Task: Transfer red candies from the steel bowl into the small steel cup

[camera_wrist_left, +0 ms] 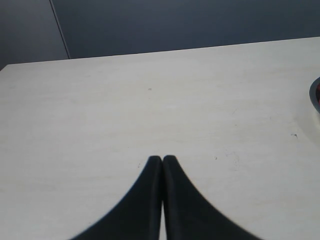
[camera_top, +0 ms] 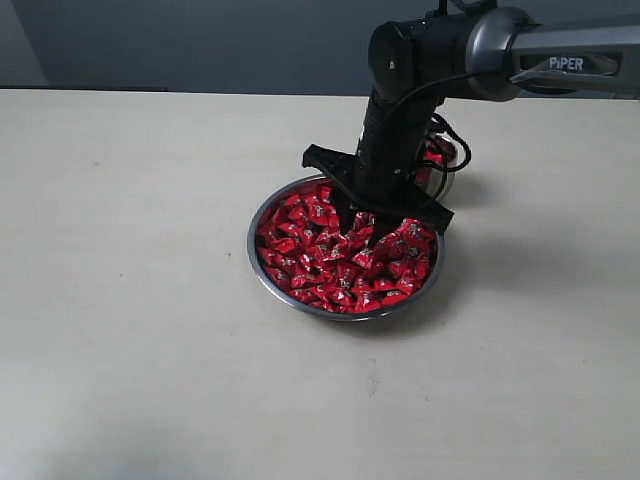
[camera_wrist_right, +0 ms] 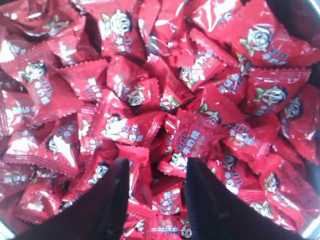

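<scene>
The steel bowl (camera_top: 258,240) sits mid-table, heaped with red candies (camera_top: 335,262). My right gripper (camera_top: 350,222) hovers over the back of the pile. In the right wrist view it (camera_wrist_right: 157,162) is open, its two dark fingers above the red candies (camera_wrist_right: 135,95) with nothing held in the gap between them. The small steel cup (camera_top: 446,172) stands just behind the bowl, mostly hidden by the right arm; red shows at its top. My left gripper (camera_wrist_left: 162,159) is shut on nothing above bare table and does not show in the exterior view.
A pale tabletop (camera_top: 130,300) stretches wide to the left and front of the bowl. In the left wrist view a dark curved rim (camera_wrist_left: 315,95) peeks in at the edge. A dark wall runs behind the table.
</scene>
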`<state>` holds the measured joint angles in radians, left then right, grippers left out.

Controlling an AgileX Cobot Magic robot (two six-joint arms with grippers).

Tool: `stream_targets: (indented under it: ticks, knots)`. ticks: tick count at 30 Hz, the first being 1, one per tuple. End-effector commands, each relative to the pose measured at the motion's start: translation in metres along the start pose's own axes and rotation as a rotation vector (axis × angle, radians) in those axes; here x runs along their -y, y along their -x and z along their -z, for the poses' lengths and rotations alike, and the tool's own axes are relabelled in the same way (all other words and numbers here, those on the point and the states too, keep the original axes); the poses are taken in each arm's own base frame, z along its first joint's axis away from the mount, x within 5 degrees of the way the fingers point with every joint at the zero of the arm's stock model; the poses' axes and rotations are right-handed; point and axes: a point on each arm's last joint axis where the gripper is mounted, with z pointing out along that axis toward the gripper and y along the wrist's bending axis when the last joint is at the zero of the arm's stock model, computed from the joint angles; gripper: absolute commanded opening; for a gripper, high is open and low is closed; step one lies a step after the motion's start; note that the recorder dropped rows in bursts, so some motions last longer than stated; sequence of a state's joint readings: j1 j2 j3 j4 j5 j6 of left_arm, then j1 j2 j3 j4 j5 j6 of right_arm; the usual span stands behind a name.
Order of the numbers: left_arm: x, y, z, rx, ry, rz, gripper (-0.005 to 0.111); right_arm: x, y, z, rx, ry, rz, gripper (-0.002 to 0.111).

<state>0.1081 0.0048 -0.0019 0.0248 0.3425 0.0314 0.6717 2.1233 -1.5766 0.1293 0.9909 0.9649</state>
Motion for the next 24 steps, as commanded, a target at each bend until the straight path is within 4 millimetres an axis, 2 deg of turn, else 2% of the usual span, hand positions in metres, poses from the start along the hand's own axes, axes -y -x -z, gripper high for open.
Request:
stream_targets:
  ticks: [1, 4, 11, 24]
  knots:
    - [0.000, 0.000, 0.000, 0.011, 0.001, 0.000, 0.000, 0.000, 0.003, 0.002, 0.021, 0.007, -0.033, 0.037]
    - [0.000, 0.000, 0.000, 0.011, 0.001, 0.000, 0.000, 0.001, 0.003, -0.002, 0.018, -0.012, -0.050, 0.037]
    - [0.000, 0.000, 0.000, 0.011, 0.001, 0.000, 0.000, 0.000, -0.001, -0.028, -0.019, -0.046, -0.054, 0.037]
    - [0.000, 0.000, 0.000, 0.011, 0.001, 0.000, 0.000, 0.003, -0.006, -0.028, -0.046, -0.098, -0.065, 0.037]
